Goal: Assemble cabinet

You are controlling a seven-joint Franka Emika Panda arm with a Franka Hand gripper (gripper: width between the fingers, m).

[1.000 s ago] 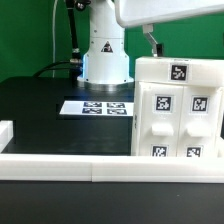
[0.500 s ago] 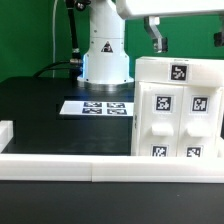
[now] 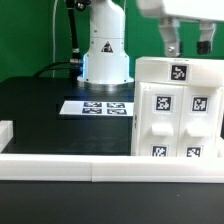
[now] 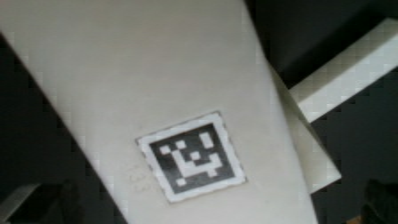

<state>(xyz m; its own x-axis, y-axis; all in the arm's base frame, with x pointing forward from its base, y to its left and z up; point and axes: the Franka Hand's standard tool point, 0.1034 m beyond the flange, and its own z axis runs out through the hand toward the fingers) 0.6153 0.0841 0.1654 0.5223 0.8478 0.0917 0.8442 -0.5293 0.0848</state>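
The cabinet point(image 3: 175, 110) is a large white box with several square black-and-white tags and stands upright at the exterior view's right, against the white rim. My gripper point(image 3: 189, 48) hangs just above its top face. Its two fingers point(image 3: 172, 42) are spread apart with nothing between them. In the wrist view the cabinet's white top face point(image 4: 160, 90) fills the picture, with one tag point(image 4: 192, 155) on it. My fingertips show there at the bottom corners. No smaller loose blocks are in view.
The marker board point(image 3: 97, 107) lies flat on the black table, to the exterior view's left of the cabinet. The arm's white base point(image 3: 105, 50) stands behind it. A low white rim point(image 3: 60, 165) runs along the table's front edge and left corner.
My gripper has turned while staying above the cabinet's top face. The cabinet has not moved.
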